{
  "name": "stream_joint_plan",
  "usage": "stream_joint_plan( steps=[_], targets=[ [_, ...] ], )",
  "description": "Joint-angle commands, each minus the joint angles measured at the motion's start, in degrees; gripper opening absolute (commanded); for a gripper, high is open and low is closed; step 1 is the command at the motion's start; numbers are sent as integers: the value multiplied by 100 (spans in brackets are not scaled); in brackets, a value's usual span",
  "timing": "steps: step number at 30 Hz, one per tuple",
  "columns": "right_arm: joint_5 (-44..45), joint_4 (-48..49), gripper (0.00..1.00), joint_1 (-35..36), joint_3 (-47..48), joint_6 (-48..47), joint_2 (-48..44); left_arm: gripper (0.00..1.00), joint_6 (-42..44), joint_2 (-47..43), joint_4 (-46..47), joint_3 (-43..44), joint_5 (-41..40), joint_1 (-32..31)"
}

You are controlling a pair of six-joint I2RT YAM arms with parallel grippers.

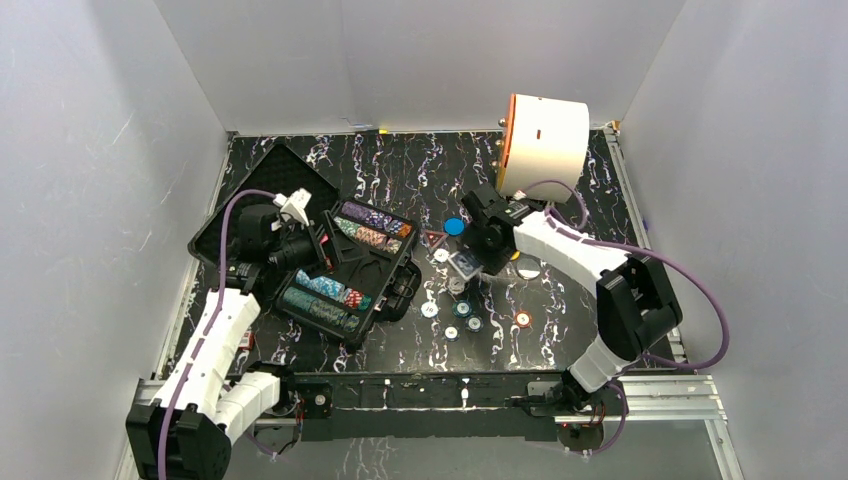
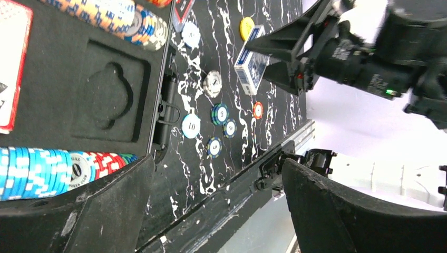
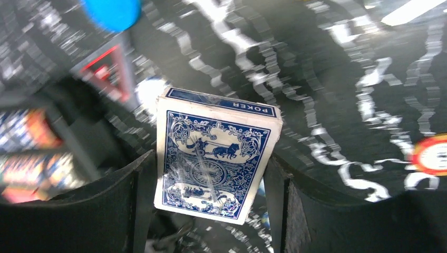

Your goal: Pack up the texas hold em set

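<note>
On the marbled worktop the black case lies open with chip rows in its foam, left claw gaping over it, right claw clenched on the blue deck, seemingly just off the surface beside loose chips.

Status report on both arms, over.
Left gripper open above case. Right gripper shut on blue deck. Loose chips on table near case.

Blue ornate-backed card deck; black white-veined table.
</note>
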Motion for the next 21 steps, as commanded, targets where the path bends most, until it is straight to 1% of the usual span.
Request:
stream_joint_plan(
  steps=[1, 4, 7, 9, 11, 13, 16, 19, 21],
  targets=[
    [-564, 351, 48, 560, 746, -413, -75, 90, -449, -30, 64, -289, 419, -33],
    [-648, 520, 48, 994, 1133, -508, 143, 91, -319, -105, -56, -227, 272, -40],
    [-810, 558, 48, 1316, 1638, -639, 549, 90, -306, -156, -102, -176, -22, -38],
    [-1039, 652, 48, 1424, 1907, -678, 750, 90, -360, -160, -83, -244, -45, -38],
    [-1280, 890, 48, 1487, 1990, -582, 783, 90, -476, -161, 23, -362, 117, -36],
    [-1527, 1239, 49, 1498, 1876, -376, 783, 89, -700, -216, 309, -560, 302, -40],
    [-1818, 1643, 49, 1505, 1693, -41, 783, 88, -968, -327, 770, -767, 291, -40],
    [-1983, 1767, 49, 1507, 1749, 138, 963, 83, -1336, -362, 1299, -960, 187, -105],
    [-2151, 1886, 49, 1512, 1763, 245, 1033, 79, -1541, -435, 1609, -1135, -19, -199]
  ],
)
